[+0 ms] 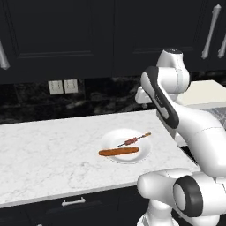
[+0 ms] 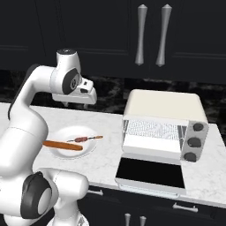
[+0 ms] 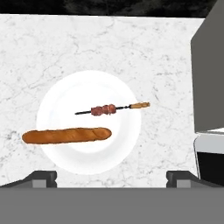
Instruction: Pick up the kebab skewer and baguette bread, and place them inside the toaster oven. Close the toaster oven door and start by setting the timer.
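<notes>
On the white marble tabletop [image 1: 44, 154] a round white plate [image 3: 118, 148] sits near the front edge, and it carries both foods. The baguette bread [image 3: 65, 135] lies across the front part of the plate, and one of its ends sticks out over the rim. The kebab skewer [image 3: 111, 108] lies just behind the baguette bread, almost parallel to it and apart from it, with small reddish chunks in its middle and a pale handle end reaching the plate's rim. The tool [image 3: 112, 176] hangs high above the plate, pointing down, and its two dark fingertips [image 3: 41, 177] stand wide apart with nothing between them; it touches neither food. To the right of the plate, close to the front edge of the tabletop, stands the cream toaster oven [image 2: 165, 106] with three dark knobs [image 2: 194, 141] on its right side. The toaster oven door [image 2: 150, 173] is folded down flat toward the front, so the wire rack inside is visible. Behind the tabletop there is a dark stone wall with two pale sockets [image 1: 62, 86], and above it dark cabinets with silvery handles [image 2: 152, 33].
</notes>
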